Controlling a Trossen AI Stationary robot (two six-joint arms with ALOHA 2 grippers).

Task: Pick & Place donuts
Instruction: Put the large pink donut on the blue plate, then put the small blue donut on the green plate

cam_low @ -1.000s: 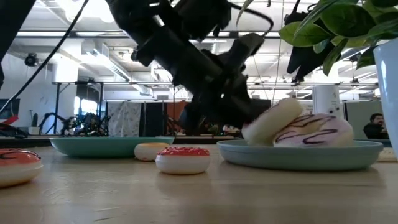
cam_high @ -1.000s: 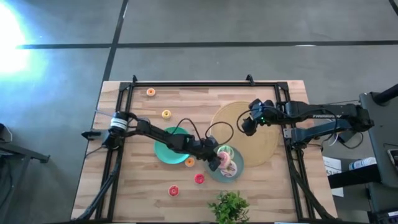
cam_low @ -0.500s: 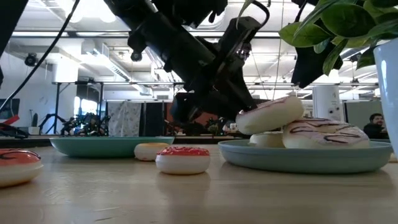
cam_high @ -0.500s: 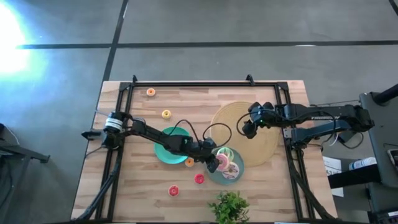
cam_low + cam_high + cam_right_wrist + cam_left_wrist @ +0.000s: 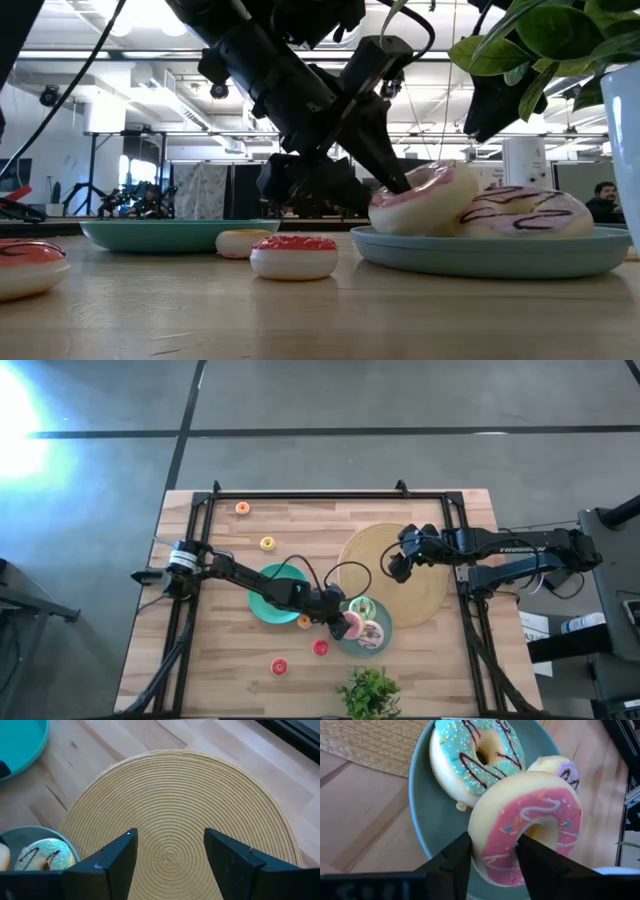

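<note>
Three iced donuts lie on the near teal plate (image 5: 378, 647): a green one (image 5: 477, 755), a white-purple one (image 5: 525, 210) and a pink one (image 5: 530, 820). The pink donut rests tilted on the plate, leaning on the white-purple one. My left gripper (image 5: 494, 842) is open, with one finger on each side of the pink donut's near rim. My right gripper (image 5: 170, 862) hovers open and empty above the tan woven mat (image 5: 190, 810). Several tiny donuts lie on the table, among them an orange one (image 5: 304, 620) and a red one (image 5: 320, 648). My left gripper comes at the pink donut slanting down from the table's left. Its fingers (image 5: 457, 857) flank the near rim (image 5: 487, 845). I cannot tell whether they touch it. The donut lies on the plate.
A second teal plate (image 5: 268, 600) lies under my left arm. A potted plant (image 5: 368, 695) stands at the near edge. An orange donut (image 5: 242, 508) and a yellow one (image 5: 267, 543) lie at the far left, and a red one (image 5: 279, 666) lies near the front.
My left gripper has drawn back a little toward the table's left. The pink donut, at first tipped steeply against the white-purple one, rose nearly level and has come down onto the plate beside it.
</note>
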